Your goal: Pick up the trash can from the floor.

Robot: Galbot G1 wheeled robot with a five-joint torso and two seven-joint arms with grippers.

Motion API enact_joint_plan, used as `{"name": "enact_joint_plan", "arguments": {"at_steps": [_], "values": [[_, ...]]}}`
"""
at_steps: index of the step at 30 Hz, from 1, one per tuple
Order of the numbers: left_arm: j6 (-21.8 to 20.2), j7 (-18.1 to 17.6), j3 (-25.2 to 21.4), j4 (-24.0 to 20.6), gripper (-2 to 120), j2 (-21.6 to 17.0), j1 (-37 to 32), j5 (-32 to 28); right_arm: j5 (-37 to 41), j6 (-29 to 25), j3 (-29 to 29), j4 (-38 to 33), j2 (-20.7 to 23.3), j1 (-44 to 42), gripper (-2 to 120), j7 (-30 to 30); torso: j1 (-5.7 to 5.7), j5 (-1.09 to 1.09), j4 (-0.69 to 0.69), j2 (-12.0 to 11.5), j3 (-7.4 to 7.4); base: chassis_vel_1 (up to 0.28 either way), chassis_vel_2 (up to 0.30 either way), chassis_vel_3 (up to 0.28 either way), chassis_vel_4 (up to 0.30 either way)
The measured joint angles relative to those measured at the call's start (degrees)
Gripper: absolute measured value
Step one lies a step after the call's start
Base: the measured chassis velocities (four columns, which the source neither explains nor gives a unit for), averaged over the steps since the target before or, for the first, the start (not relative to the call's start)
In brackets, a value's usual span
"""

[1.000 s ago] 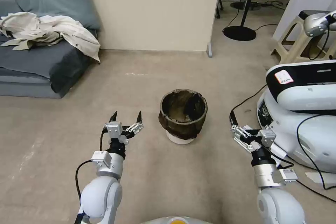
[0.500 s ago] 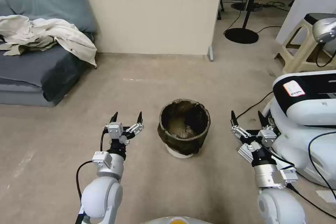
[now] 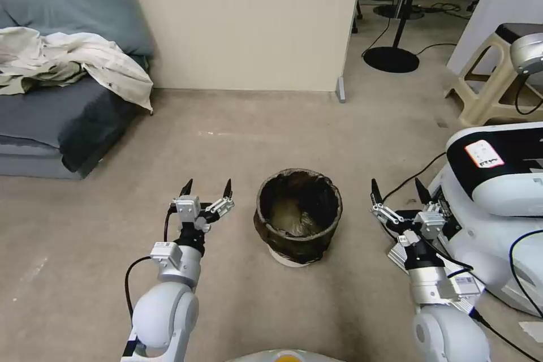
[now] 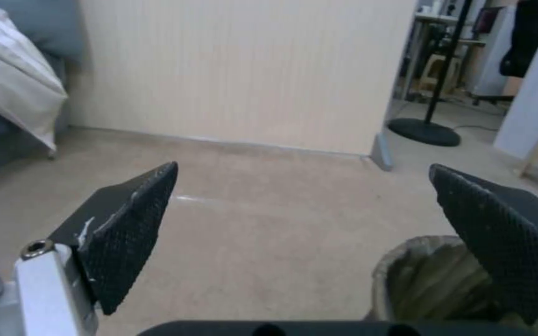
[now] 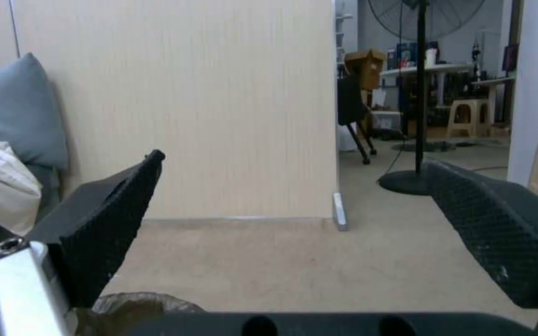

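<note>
A small round trash can stands upright on the beige-grey carpeted floor, directly in front of the robot and between its two arms. The can is white and tapers downward; only a sliver of its pale base shows beneath a crinkled dark brown-black bag liner folded over the rim and hanging down most of its sides. Its open mouth faces up, the liner's inside catching a dull sheen.

The left end effector hovers just left of the can, black fingers spread apart and pointing away from the robot, touching nothing. The right end effector hangs to the can's right, fingers likewise parted and empty, beside a large white-and-black robot base. A grey sofa with a rumpled pale cloth sits at far left against a cream partition wall.
</note>
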State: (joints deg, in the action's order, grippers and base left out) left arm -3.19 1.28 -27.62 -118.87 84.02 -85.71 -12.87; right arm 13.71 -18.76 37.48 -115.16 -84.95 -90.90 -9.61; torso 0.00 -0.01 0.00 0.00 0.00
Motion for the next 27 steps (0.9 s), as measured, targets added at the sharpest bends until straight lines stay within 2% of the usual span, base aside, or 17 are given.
{"name": "enact_joint_plan", "arguments": {"at_steps": [3, 16, 18, 22, 27], "values": [[-3.6, -0.2, 0.5, -1.5, 100, -1.1, 0.7, -2.7, -0.1, 0.0, 0.1, 0.0, -0.1, 0.0, 100, 0.0, 0.00, 0.01, 0.00, 0.0, 0.00, 0.000, 0.000, 0.000, 0.000], [-12.2, -0.7, 1.7, -5.1, 100, -2.2, 2.8, -9.5, -0.1, 0.0, 0.0, -0.1, -0.2, 0.3, 100, -0.1, 0.00, 0.01, 0.00, 0.0, 0.00, 0.000, 0.000, 0.000, 0.000], [-15.2, -0.7, 2.1, -5.9, 100, -2.6, 3.2, -10.9, -0.1, 0.1, -0.1, 0.0, -0.1, 0.5, 100, -0.1, 0.00, 0.01, 0.00, 0.0, 0.00, 0.000, 0.000, 0.000, 0.000], [-17.5, -0.7, 2.3, -6.1, 100, -3.1, 3.4, -11.5, -0.1, 0.3, -0.1, 0.0, 0.0, 0.7, 100, -0.1, 0.00, 0.01, 0.00, 0.0, 0.00, 0.000, 0.000, 0.000, 0.000], [-23.0, -1.0, 2.3, -5.6, 100, -4.0, 4.5, -11.4, 0.0, 0.4, 0.0, 0.2, 0.2, 0.7, 100, -0.1, 0.00, 0.01, 0.00, 0.0, 0.00, 0.000, 0.000, 0.000, 0.000]]}}
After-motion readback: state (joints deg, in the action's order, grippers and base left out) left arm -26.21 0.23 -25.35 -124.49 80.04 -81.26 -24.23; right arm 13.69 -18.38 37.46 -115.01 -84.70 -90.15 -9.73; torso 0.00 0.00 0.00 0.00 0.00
